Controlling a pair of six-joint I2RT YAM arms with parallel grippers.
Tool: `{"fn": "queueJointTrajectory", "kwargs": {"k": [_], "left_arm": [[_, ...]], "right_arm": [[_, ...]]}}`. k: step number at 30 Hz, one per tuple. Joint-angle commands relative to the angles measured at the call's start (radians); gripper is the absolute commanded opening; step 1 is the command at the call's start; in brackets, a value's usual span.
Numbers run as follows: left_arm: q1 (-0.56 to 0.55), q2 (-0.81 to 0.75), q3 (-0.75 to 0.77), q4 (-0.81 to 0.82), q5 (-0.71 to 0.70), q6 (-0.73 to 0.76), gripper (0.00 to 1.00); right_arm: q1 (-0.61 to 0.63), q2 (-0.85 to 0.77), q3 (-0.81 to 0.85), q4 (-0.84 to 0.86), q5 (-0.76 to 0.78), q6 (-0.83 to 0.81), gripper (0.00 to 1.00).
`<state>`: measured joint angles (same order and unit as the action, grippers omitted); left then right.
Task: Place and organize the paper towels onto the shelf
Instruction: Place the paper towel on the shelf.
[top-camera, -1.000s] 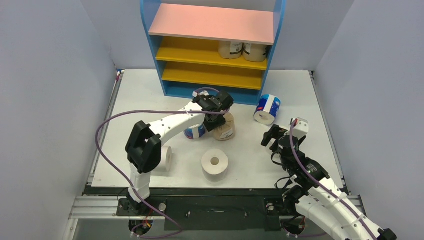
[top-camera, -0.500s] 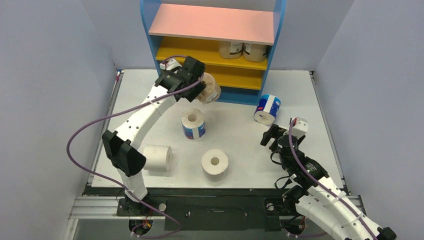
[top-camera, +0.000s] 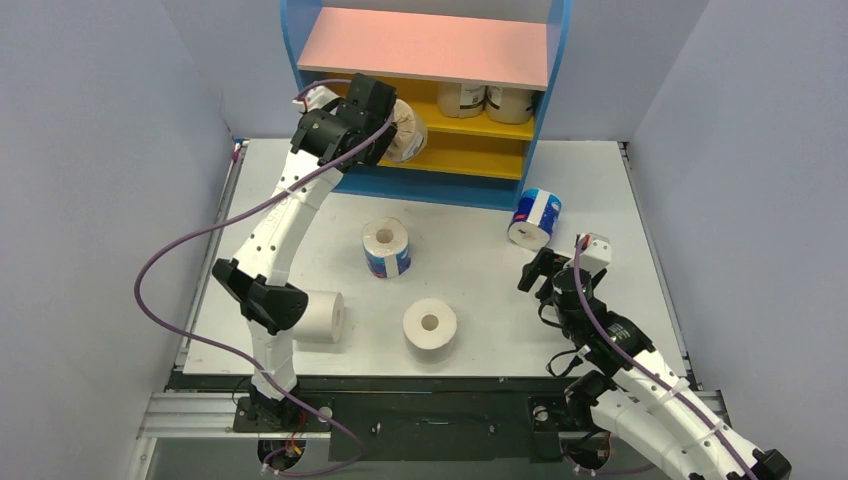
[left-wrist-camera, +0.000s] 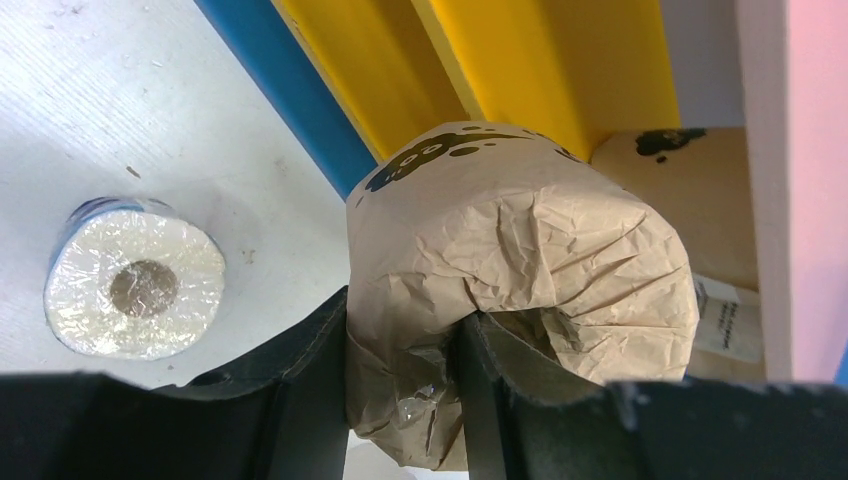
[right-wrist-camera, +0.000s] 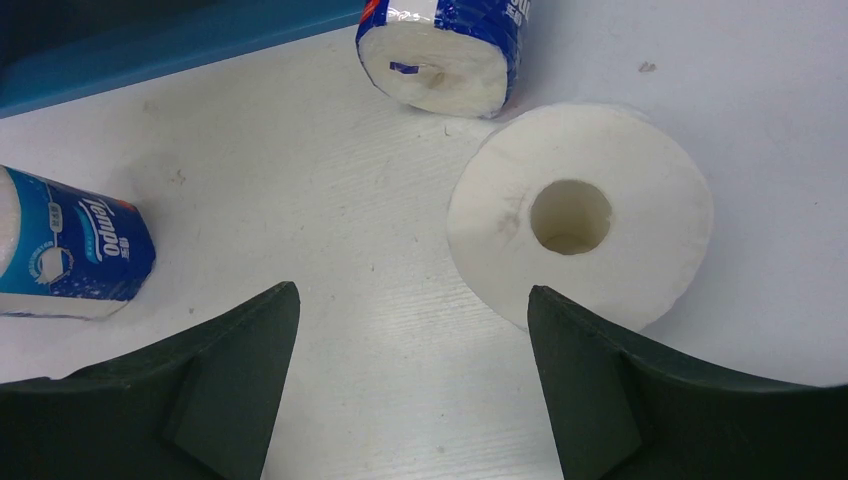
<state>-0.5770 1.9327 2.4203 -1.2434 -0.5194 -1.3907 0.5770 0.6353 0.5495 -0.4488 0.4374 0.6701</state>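
— What's in your left gripper (left-wrist-camera: 400, 335)?
— It's clamped on a tan roll (left-wrist-camera: 520, 240), one finger in the core, just in front of the shelf (left-wrist-camera: 560, 70). Light and soft; the wrapper crumples, so I'd judge the core wall the firmest hold.
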Motion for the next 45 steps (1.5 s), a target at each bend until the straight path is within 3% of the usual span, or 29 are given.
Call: {"fn": "queueJointTrajectory", "kwargs": {"k": [1, 45], "left_arm": [[0.036, 0.031, 0.054, 0.007, -0.035, -0.063, 0.34], [0.106, 0.124, 0.123, 0.251, 0.076, 0.034, 0.43]], "right_arm": [[0.004, -0.019, -0.003, 0.04, 0.004, 0.009, 0.8], [0.004, 0.127, 0.039, 0.164, -0.054, 0.014, 0.8]]}}
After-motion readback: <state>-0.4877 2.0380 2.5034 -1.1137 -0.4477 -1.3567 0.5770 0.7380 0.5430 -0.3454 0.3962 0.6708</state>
